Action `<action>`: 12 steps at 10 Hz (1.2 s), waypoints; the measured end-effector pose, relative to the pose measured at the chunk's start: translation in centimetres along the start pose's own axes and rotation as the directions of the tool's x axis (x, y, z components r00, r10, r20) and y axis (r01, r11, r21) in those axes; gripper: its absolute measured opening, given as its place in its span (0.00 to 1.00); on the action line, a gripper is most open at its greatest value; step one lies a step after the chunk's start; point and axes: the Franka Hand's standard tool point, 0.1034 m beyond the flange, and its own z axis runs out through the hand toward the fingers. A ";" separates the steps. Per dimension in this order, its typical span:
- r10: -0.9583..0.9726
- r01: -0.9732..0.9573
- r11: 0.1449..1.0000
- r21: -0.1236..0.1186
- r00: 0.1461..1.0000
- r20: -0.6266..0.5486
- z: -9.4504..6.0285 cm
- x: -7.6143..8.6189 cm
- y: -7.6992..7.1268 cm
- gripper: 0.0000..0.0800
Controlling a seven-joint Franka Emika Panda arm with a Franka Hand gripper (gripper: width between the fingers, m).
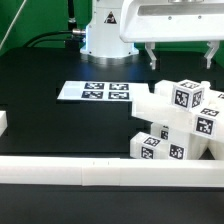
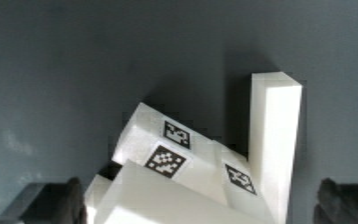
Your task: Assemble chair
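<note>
A long white border rail ran nearest the camera, and behind it the chair parts sat clustered on the black desk at the exterior view's right, near the marker board. The jaws hung wide and empty above them. The blocky plastic looked light, stiff and rather slick, so flat opposite faces of a post would likely be the safest hold.
</note>
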 end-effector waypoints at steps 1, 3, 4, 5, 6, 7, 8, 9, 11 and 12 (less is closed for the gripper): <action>0.004 -0.004 1.000 -0.002 1.000 0.015 0.2 -0.3 0.0 0.81; 0.016 -0.016 1.000 -0.004 0.999 0.041 2.1 -3.1 -0.1 0.81; 0.004 -0.002 1.000 -0.013 0.993 0.122 2.4 -4.1 0.1 0.81; 0.012 -0.008 1.000 -0.020 0.981 0.195 2.1 -3.8 0.2 0.81; 0.016 -0.011 1.000 -0.023 0.973 0.229 2.1 -3.5 0.2 0.81; 0.019 -0.012 0.999 -0.030 0.959 0.282 2.1 -3.6 0.3 0.81; 0.018 -0.012 1.000 -0.027 0.965 0.260 2.2 -3.3 0.2 0.81; 0.038 -0.035 0.999 -0.015 0.970 0.242 2.5 -3.8 0.1 0.81; 0.033 -0.031 0.999 -0.016 0.973 0.227 4.0 -6.4 -1.0 0.81; 0.021 -0.018 1.000 -0.017 0.978 0.208 4.9 -7.3 -1.3 0.81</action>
